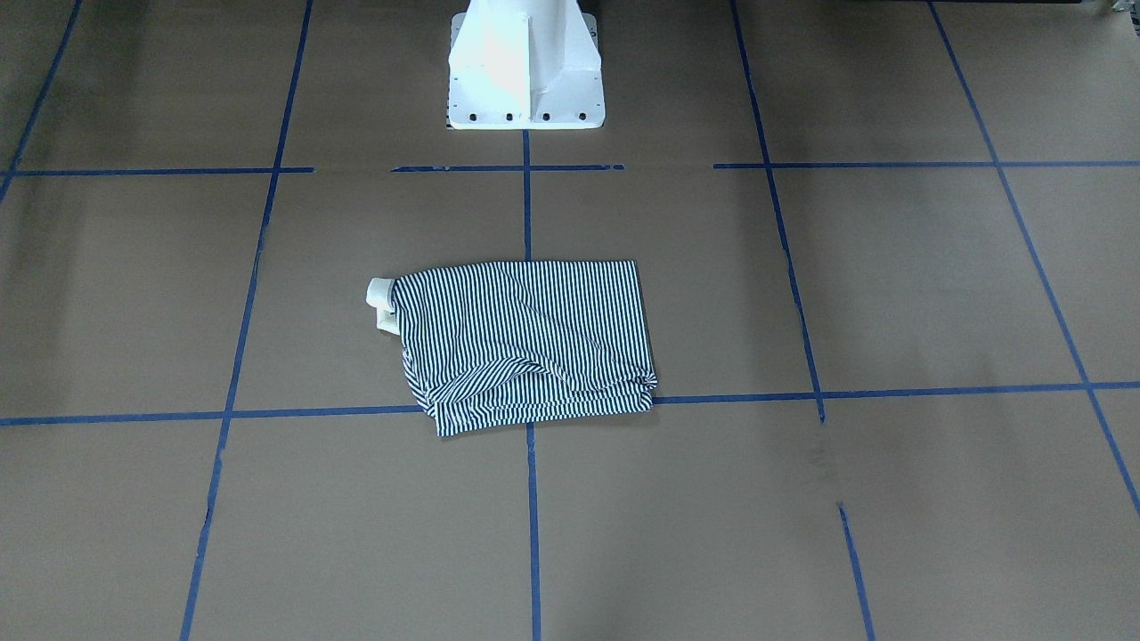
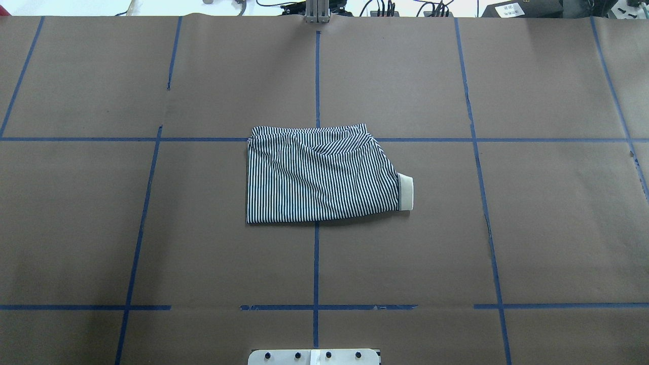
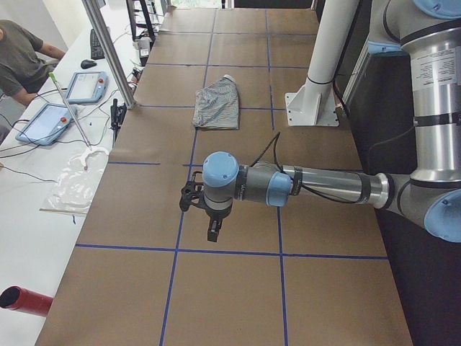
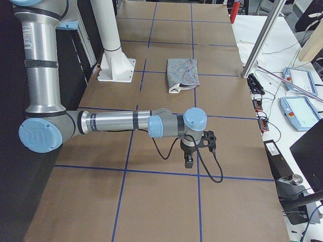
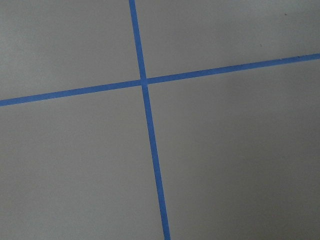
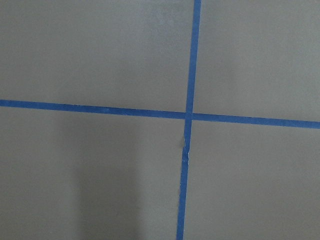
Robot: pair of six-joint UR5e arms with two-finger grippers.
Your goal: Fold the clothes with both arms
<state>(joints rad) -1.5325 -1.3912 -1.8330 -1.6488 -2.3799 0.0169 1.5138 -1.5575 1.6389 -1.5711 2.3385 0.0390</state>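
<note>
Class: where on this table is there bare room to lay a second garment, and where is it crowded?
Bare paper lies either side of the folded shirt, out towards the table ends, and between the shirt and the white base. The left gripper and right gripper each hang over one end. The side bench with tablets is crowded.

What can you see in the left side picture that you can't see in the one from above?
Only the side view shows the robot's left arm stretched over the table, a person at a white desk, and a red tube. Only the overhead view shows a labelled black box beyond the far edge. Both show the folded striped shirt, the blue tape lines on the brown table, and the white pedestal base.
</note>
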